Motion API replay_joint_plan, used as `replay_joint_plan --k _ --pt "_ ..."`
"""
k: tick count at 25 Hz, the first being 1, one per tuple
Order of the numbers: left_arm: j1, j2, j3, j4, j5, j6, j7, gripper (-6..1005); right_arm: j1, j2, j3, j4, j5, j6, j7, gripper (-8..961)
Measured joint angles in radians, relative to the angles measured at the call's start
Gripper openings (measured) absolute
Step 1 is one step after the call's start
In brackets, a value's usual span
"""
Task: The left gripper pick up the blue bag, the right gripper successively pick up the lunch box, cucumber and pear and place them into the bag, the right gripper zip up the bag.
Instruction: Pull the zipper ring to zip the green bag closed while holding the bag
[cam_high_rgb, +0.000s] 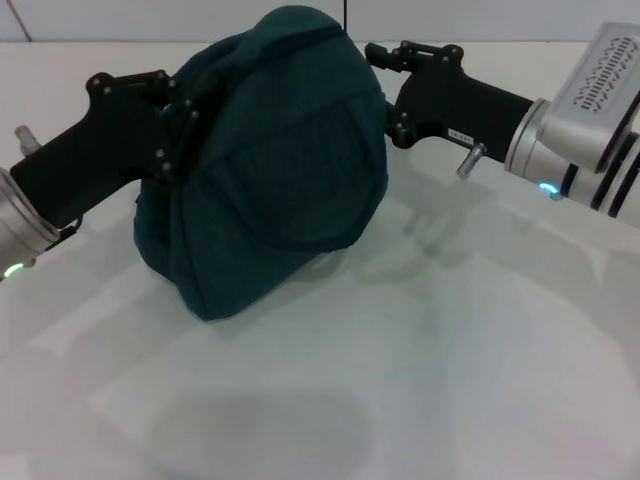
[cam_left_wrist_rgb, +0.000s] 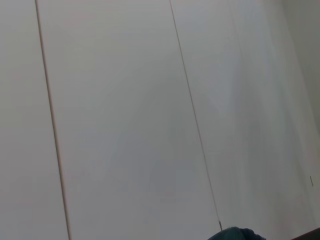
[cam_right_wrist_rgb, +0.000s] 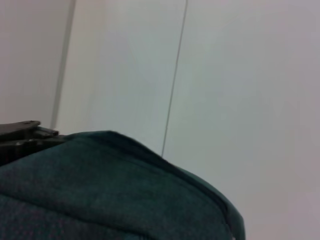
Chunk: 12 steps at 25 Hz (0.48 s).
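Teal-blue fabric: the blue bag (cam_high_rgb: 265, 160), bulging, its base resting on the white table (cam_high_rgb: 450, 360) toward the far edge. Left gripper (cam_high_rgb: 170, 120) clamped on the bag's left side, holding it upright. Right gripper (cam_high_rgb: 385, 55) at the bag's upper right; part open, not holding it. Lunch box, cucumber, pear: none visible. Step judged: zipping. Next calls for a steady pull along the zipper line.

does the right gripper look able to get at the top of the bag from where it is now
Probably yes. The right gripper sits right at the upper edge of the blue bag, with nothing visible between them. The left gripper is at the bag's opposite side, out of its way.
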Motion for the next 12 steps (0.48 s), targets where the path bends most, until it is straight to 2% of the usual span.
replay_joint_plan --k 12 --pt "0.001 -0.001 0.0 0.0 0.002 -0.004 0.008 38 -0.012 -0.005 0.03 0.0 -0.004 0.018 -0.011 379"
